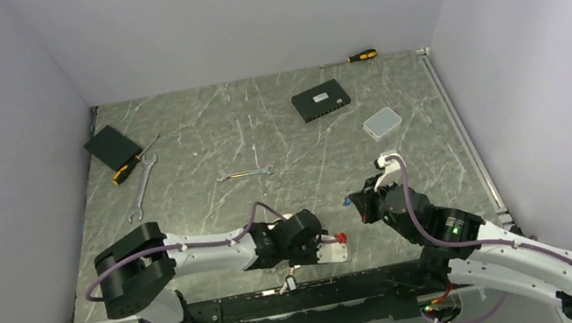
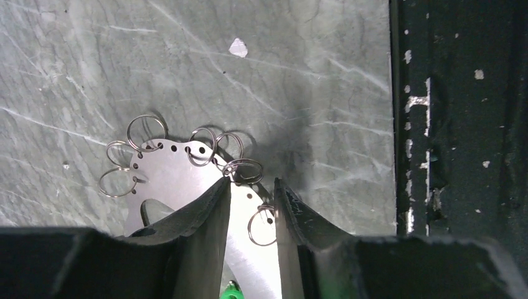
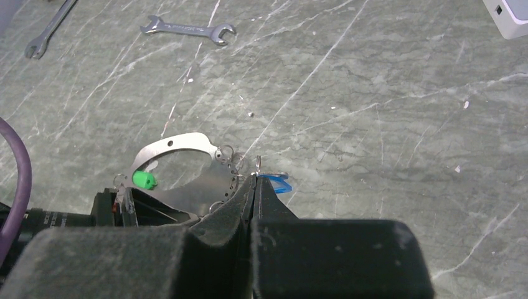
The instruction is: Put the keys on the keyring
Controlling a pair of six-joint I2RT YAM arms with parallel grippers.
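The keyring (image 3: 180, 146) is a flat silvery hoop with holes and small split rings (image 2: 146, 132) along its rim. It also shows in the left wrist view (image 2: 168, 174). My left gripper (image 2: 250, 184) is part open at its band, just above the table near the front edge (image 1: 329, 247). A green tag (image 3: 144, 180) sits inside the hoop. My right gripper (image 3: 254, 177) is shut on a key with a blue tag (image 3: 278, 183), and its tip is well above the table, to the right of the hoop. In the top view the right gripper (image 1: 356, 202) is just right of the left one.
Two spanners (image 1: 244, 172) (image 1: 141, 191) and a yellow-handled screwdriver (image 1: 132, 164) lie mid-table. A black box (image 1: 322, 101), a black pad (image 1: 111, 144), a white case (image 1: 382, 122) and a second screwdriver (image 1: 362, 56) lie farther back. A black rail (image 2: 461, 124) runs along the front edge.
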